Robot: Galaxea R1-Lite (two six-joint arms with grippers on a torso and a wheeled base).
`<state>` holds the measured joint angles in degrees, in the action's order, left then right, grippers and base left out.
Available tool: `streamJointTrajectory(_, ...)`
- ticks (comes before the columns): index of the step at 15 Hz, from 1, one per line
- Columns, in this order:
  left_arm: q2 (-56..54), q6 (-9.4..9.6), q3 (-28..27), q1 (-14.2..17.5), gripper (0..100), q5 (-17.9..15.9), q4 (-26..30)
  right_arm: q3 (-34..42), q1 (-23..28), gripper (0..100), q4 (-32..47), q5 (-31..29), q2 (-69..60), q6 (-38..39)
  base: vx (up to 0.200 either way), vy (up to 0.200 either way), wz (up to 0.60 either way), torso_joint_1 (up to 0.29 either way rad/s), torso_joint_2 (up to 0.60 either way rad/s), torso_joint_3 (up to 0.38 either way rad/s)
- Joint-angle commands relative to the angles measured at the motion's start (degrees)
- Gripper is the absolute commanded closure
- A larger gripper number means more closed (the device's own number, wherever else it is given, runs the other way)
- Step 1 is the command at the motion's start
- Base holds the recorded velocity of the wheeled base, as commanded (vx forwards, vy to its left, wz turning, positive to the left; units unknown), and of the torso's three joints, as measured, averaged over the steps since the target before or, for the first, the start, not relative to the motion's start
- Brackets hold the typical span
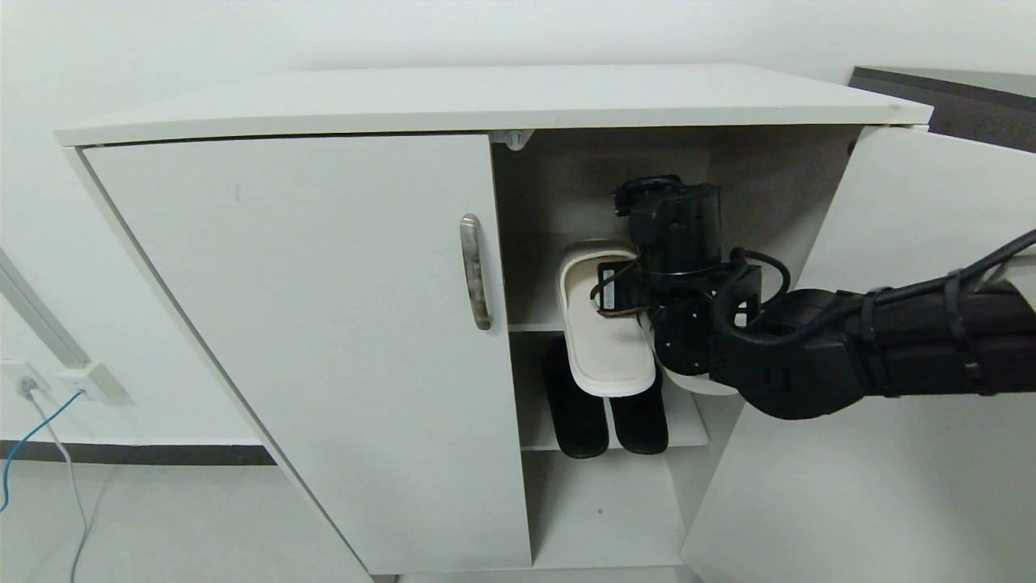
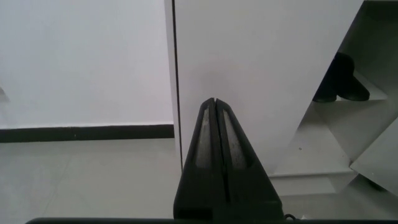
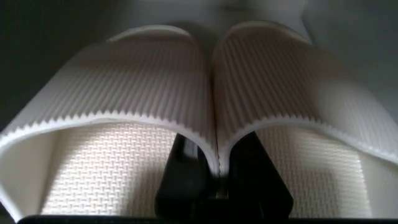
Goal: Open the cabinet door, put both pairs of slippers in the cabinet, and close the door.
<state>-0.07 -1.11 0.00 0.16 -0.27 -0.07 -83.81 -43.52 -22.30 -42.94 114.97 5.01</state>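
In the head view, the cabinet [image 1: 486,97] has its left door [image 1: 307,324] closed and its right door [image 1: 914,202] swung wide open to the right. That leaves the right half open, between the closed door's edge and the open door. The right gripper [image 1: 619,295] is inside this opening at the level of the upper shelf and holds the white slippers [image 1: 603,348]. Their long axis runs front to back, with the toes pointing into the cabinet. The heels stick out past the shelf's front edge, above the black slippers [image 1: 579,421]. The black pair lies on the lower shelf [image 1: 688,429], pointing the same way, with the heels over that shelf's edge.

In the left wrist view, the left gripper [image 2: 215,143] is outside the cabinet, facing the closed door's edge. Its fingers are pressed together with nothing between them. Open floor lies beside it.

In the right wrist view, the white slippers sit side by side. One gripper finger [image 3: 183,180] is under each strap, and the two fingers pinch the inner walls together.
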Motion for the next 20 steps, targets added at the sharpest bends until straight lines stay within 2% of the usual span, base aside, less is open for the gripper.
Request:
streamJointTrajectory(1,0.1,0.05,0.0,0.1,100,0.0,0.0,-4.7,1.5,100,1.2,0.6,3.9,0.1,0.0,0.0,0.0,0.0,0.0,0.0)
streamJointTrajectory(7,0.1,-0.03,0.0,0.1,100,0.1,0.0,-18.2,4.3,100,10.8,5.4,9.0,3.6,0.0,0.0,0.0,0.0,0.0,0.0)
streamJointTrajectory(11,0.1,-0.03,0.0,0.0,100,0.1,0.0,-25.6,6.2,100,11.2,5.8,13.5,1.2,0.0,0.0,0.0,0.0,0.0,0.0)
streamJointTrajectory(16,0.1,-0.12,0.0,0.1,100,0.9,0.0,-26.6,6.3,100,11.3,5.7,14.5,-0.3,0.0,0.0,0.0,0.0,0.0,0.0)
streamJointTrajectory(17,0.1,-0.12,0.0,0.1,100,0.9,0.0,-26.6,6.3,0,11.9,5.7,14.5,-0.3,0.0,0.0,0.0,0.0,0.0,0.0)
streamJointTrajectory(20,0.1,-0.12,0.0,0.1,100,0.9,0.0,-26.1,6.2,0,12.8,5.7,13.4,-0.1,0.0,0.0,0.0,0.0,0.0,0.0)
